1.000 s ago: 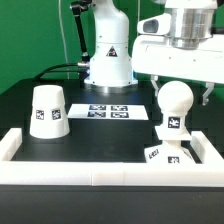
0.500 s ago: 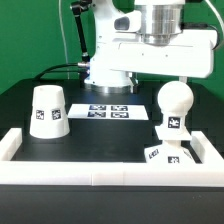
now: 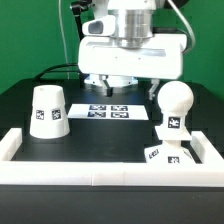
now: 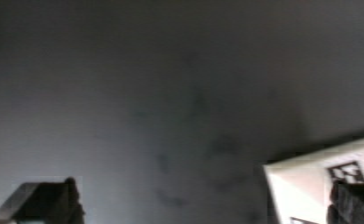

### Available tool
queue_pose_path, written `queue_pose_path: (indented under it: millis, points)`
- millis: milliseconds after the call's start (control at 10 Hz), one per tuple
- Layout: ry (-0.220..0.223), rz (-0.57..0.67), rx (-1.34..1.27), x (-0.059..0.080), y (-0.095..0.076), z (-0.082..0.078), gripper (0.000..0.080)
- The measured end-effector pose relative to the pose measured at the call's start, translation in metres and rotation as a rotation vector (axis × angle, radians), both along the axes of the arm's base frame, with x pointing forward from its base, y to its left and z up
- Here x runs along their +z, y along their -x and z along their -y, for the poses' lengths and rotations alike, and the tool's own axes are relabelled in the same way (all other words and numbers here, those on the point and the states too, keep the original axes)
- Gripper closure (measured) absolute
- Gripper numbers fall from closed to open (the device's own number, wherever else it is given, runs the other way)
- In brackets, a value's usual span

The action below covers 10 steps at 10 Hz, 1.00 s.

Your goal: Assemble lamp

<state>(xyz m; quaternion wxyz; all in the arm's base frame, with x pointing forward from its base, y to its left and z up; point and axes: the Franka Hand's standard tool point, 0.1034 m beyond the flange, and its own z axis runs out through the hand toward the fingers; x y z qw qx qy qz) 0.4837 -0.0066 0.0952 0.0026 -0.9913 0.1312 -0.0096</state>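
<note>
One part left, the shade (image 3: 48,111): w/ gripper (image 4: 204,205) wide open & empty, you'd pinch its rigid rim (prob. light, slick).

On the bench (image 3: 95,135) there is one cone-shaped shade (image 3: 47,110), one ball-shaped bulb (image 3: 175,104) and one flat square base (image 3: 163,153). One marker board (image 3: 105,111) lies flat, and one white border rail (image 3: 100,173) runs along the edge.

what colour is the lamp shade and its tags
The shade is plain white, with two black-and-white square tags halfway up its side; clearest in the exterior view.
</note>
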Motion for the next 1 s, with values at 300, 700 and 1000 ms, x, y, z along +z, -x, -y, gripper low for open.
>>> queue_pose_path:
  millis: [300, 700, 1000]
  points:
    - [0.006, -0.007, 0.010, 0.004, 0.011, 0.051, 0.0101]
    - [0.008, -0.014, 0.030, 0.008, 0.015, 0.078, 0.0101]
    - [0.001, -0.008, 0.028, 0.017, 0.030, 0.090, 0.0101]
